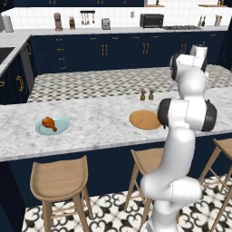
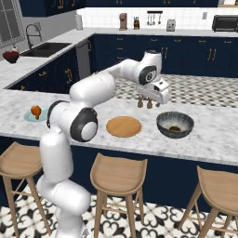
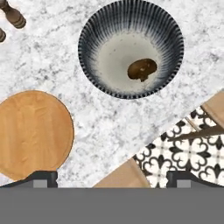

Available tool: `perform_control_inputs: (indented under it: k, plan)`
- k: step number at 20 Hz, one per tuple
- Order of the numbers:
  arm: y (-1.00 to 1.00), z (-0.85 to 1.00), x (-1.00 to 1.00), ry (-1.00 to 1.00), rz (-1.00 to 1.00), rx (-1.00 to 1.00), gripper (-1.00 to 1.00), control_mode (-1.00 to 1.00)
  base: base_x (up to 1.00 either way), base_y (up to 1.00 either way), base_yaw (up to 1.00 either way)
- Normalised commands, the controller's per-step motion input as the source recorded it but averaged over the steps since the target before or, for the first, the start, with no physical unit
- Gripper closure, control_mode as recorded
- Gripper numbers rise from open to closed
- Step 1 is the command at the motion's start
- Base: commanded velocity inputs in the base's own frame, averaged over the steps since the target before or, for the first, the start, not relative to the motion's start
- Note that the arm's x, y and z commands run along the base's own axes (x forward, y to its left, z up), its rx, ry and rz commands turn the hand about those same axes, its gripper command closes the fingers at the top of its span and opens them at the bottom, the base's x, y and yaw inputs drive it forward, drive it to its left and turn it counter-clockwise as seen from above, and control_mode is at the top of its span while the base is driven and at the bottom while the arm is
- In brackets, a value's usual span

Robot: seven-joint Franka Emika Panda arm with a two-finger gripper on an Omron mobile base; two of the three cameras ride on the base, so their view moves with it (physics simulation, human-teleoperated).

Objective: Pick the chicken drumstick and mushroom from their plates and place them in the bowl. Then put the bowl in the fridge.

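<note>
The mushroom [image 3: 142, 69] lay inside the bowl [image 3: 100, 26], on its pale bottom and a little off centre, and the bowl stood on the marble tabletop [image 3: 109, 127] ahead of the claw [image 3: 112, 178] in the hand view, below and just to the side of the claw [image 2: 160, 98] in the right base view. The claw's fingers stood wide apart with nothing between them, hanging above the tabletop clear of the bowl. The tan wooden plate [image 3: 30, 133] lay bare on the tabletop beside the bowl, apart from it, under the claw's one fingertip as the hand view had it. Two small brown shakers [image 2: 143, 102] stood on the tabletop just behind the claw's level, near the far edge. The chicken drumstick [image 1: 49, 123] rested on the pale blue plate [image 1: 61, 129] well away from the claw, far along the tabletop past the wooden plate [image 1: 144, 119]. Wooden stools [image 2: 118, 176] stood along the near side of the tabletop on a patterned floor
</note>
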Motion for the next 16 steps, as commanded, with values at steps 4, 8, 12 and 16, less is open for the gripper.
perform_control_inputs:
  k: [4, 8, 12, 16]
  plan:
    - [1.00, 0.44, -1.00, 0.00, 0.25, -0.09, -1.00, -1.00, 0.00, 0.00, 0.00]
    - [1.00, 0.84, -1.00, 0.09, 0.46, -0.09, -1.00, -1.00, 0.00, 0.00, 0.00]
    - [1.00, 0.63, -1.00, 0.13, 0.46, -0.10, -1.00, -1.00, 0.00, 0.00, 0.00]
    - [0.70, 0.02, -1.00, 0.00, 0.34, 0.02, -1.00, -1.00, 0.00, 0.00, 0.00]
